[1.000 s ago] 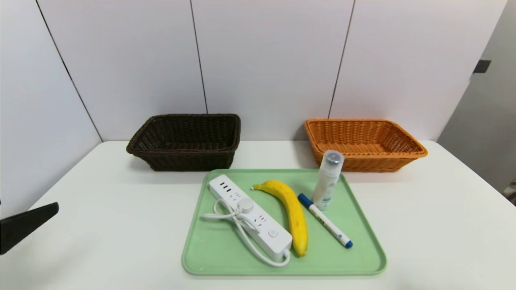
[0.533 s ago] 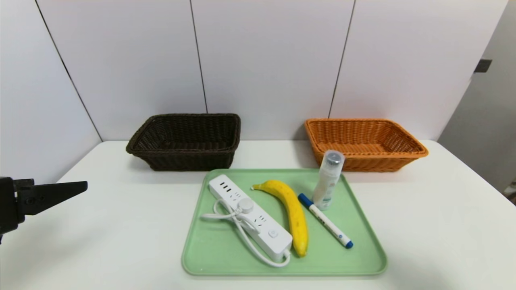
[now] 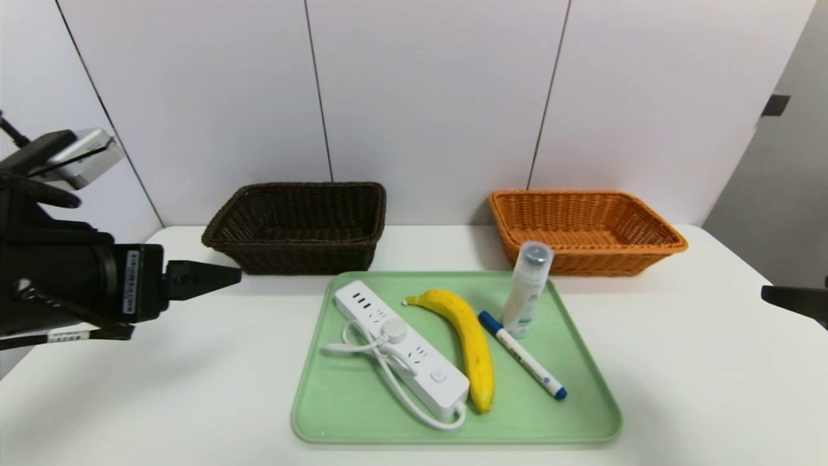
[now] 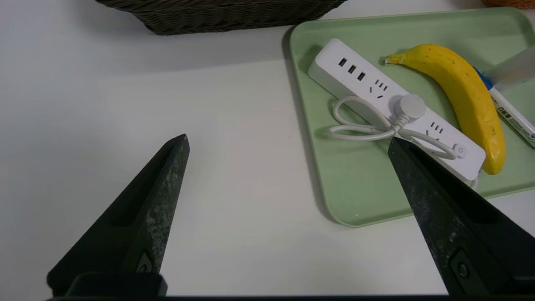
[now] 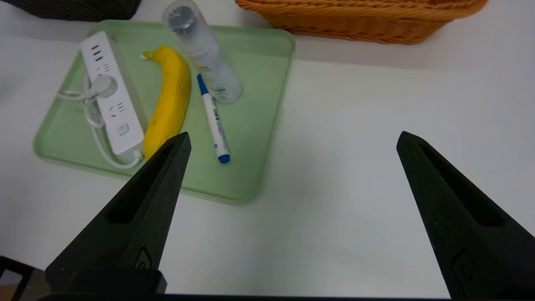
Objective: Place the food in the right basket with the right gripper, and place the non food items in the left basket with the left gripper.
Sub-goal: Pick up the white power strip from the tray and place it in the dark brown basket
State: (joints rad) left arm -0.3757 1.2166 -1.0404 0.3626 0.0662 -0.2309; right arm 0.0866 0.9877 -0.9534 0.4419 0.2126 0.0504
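Note:
A yellow banana [image 3: 467, 343] lies on the green tray [image 3: 336, 408], between a white power strip [image 3: 401, 346] with a coiled cord and a white pen with a blue cap [image 3: 521, 355]. A small white bottle [image 3: 526, 289] stands upright behind the pen. The dark brown left basket [image 3: 297, 226] and the orange right basket [image 3: 585, 230] sit empty at the back. My left gripper [image 4: 288, 140] hovers open above the table left of the tray, holding nothing. My right gripper [image 5: 292, 140] is open and empty over the table right of the tray; in the head view only a fingertip [image 3: 792, 299] shows.
The white table [image 3: 194, 362] ends at a white panelled wall [image 3: 427, 97] behind the baskets. Bare tabletop lies on both sides of the tray. The left arm's body [image 3: 65, 278] stands high at the left edge.
My left arm has swung inward from the left edge toward the tray. A right fingertip has come into the head view at the right edge. The objects have not moved.

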